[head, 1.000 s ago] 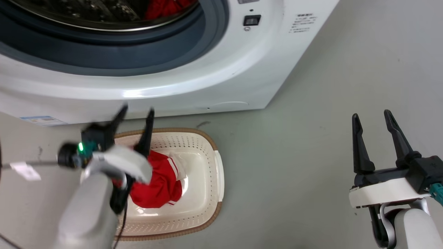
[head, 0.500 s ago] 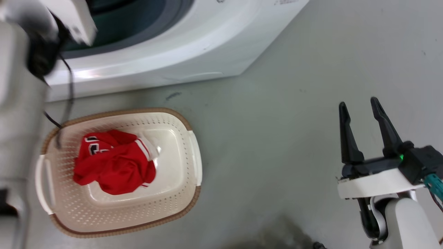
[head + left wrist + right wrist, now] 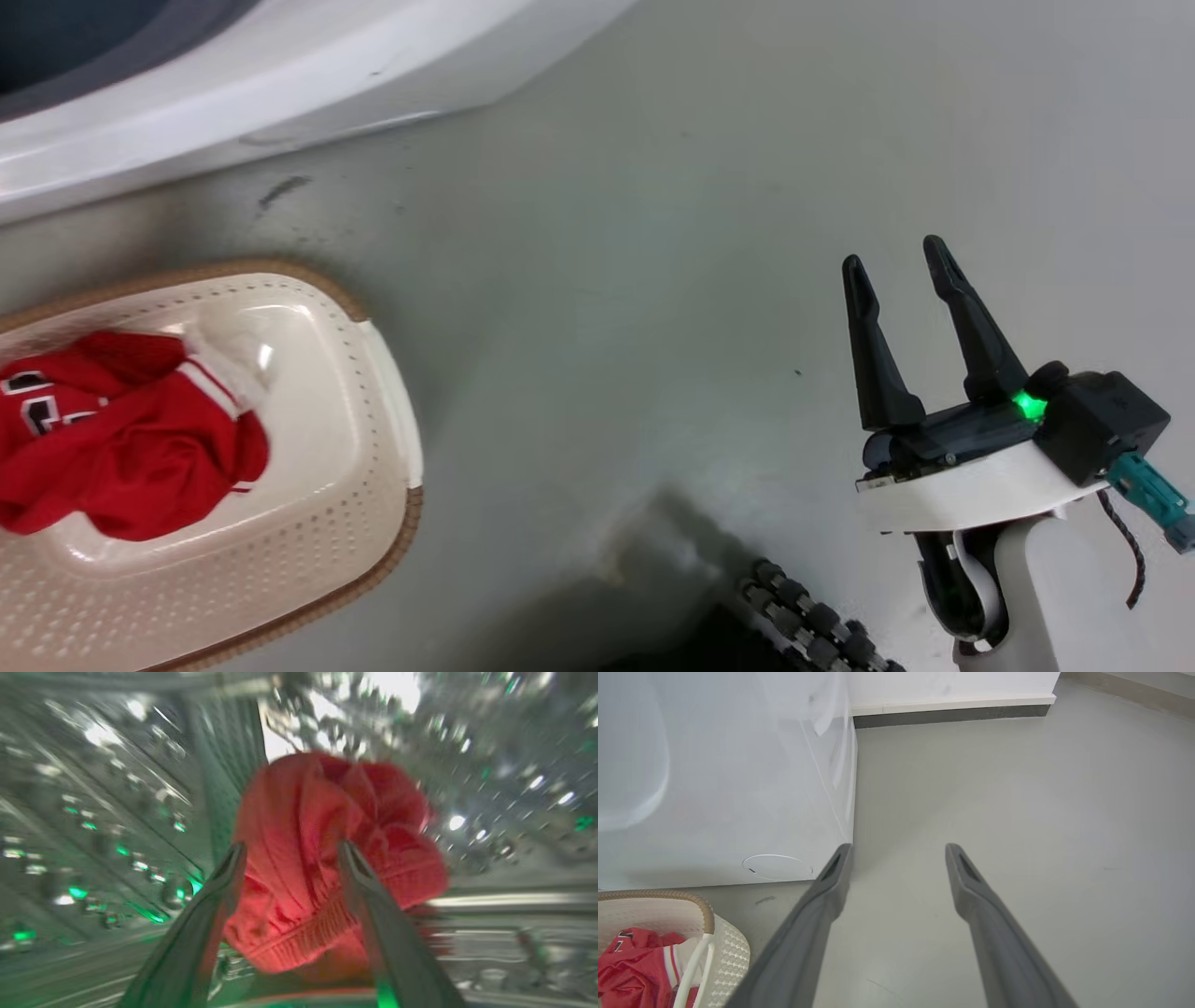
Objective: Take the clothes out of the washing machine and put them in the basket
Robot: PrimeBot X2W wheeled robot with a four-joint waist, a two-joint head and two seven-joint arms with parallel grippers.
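Note:
In the left wrist view, a plain red garment (image 3: 327,858) lies bunched inside the washing machine's shiny perforated drum (image 3: 117,812). My left gripper (image 3: 292,851) is open, one finger on each side of the garment; the picture is blurred. The white washing machine (image 3: 280,65) fills the head view's top left. Below it stands the cream basket (image 3: 364,448) with its brown rim, holding a red jersey (image 3: 121,439) with white stripes and numerals. My right gripper (image 3: 901,266) hangs open over bare floor at the lower right, far from the basket. The right wrist view shows the right gripper (image 3: 896,854), the basket (image 3: 733,952) and the jersey (image 3: 635,966).
Grey floor (image 3: 653,233) stretches right of the machine and basket. A dark ribbed part of my base (image 3: 812,625) shows at the bottom edge. In the right wrist view the machine's white side (image 3: 714,788) meets a wall with a dark skirting (image 3: 952,714).
The head camera has swung, shifting the machine and basket left. My left arm moved from over the basket towards the machine's opening and left the head view. The right gripper stays open.

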